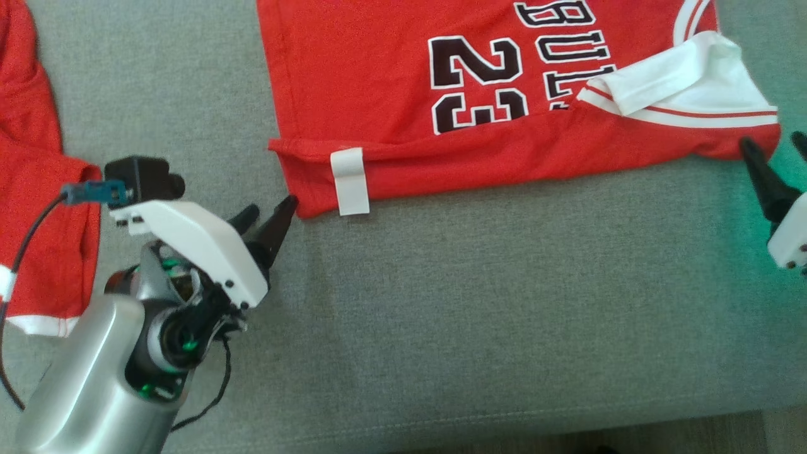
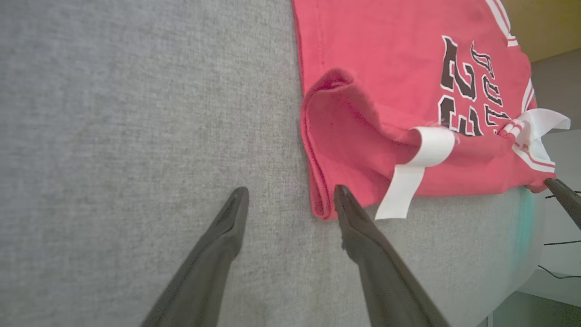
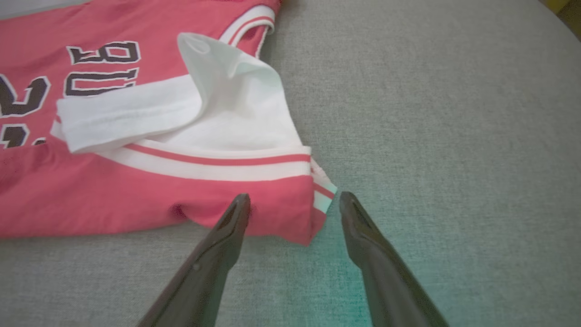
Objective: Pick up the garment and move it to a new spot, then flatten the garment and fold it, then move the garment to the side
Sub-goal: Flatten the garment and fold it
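Garment (image 1: 391, 75) lies on the grey cushion (image 1: 504, 284), in the far half of the head view. Its long axis runs left to right across your view. The hem end points to your left and the shoulder end to your right, so the print reads sideways.

It's a red jersey with a black, white-edged number 23 (image 1: 479, 82) and block letters beside it. The near long edge is folded up onto the body and covers part of the number. A white tag (image 1: 350, 181) hangs over that fold near the left corner. At the right end a white sleeve panel (image 1: 681, 82) with red and white trim sits rumpled on top. A second red garment (image 1: 38, 189) lies at the far left, well apart.

Your left gripper (image 1: 272, 207) comes up from the lower left on a silver forearm with the wrist bent. Its fingers aim up and right at the near left corner. The jaws are spread wide and hold nothing, and one tip is just beside the folded corner.

Your right gripper (image 1: 774, 140) is at the right edge with its fingers pointing up. Its jaws are also spread wide and empty, with the tips on either side of the near right corner.
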You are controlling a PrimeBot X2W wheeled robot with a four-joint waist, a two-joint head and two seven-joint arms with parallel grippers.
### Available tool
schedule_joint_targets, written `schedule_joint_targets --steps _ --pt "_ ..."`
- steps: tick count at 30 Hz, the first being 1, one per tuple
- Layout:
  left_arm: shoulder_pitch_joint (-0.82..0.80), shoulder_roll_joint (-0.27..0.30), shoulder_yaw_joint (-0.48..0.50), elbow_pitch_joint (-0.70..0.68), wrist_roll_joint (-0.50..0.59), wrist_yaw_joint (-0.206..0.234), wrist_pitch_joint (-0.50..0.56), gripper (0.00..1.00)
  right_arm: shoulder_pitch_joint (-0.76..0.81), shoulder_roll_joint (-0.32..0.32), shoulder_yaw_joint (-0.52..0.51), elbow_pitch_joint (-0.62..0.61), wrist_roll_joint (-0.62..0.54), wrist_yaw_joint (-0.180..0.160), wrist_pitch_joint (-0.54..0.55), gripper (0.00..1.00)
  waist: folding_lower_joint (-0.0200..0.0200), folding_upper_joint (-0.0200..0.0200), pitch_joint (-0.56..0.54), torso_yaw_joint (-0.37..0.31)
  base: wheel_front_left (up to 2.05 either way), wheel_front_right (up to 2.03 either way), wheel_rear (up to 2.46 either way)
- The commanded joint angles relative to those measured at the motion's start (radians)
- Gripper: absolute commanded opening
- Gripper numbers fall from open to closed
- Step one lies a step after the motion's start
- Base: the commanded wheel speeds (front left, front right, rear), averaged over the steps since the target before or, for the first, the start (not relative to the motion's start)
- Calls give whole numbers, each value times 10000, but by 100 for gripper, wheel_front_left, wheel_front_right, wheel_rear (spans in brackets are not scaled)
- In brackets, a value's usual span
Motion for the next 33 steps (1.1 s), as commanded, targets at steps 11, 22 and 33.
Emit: schedule_joint_targets --steps 11,22,33 --pt "-1023 -43 -35 203 254 -256 -54 100 -724 -236 274 213 -236 -7 673 100 0 0 498 101 0 0 0" --pt "-849 101 -582 301 201 -578 437 100 -714 -286 487 142 40 -7 919 100 0 0 463 2 0 0 0" --pt "-1289 39 -883 640 227 -965 596 0 -897 -105 637 135 593 -7 948 0 0 0 413 -63 0 0 0"
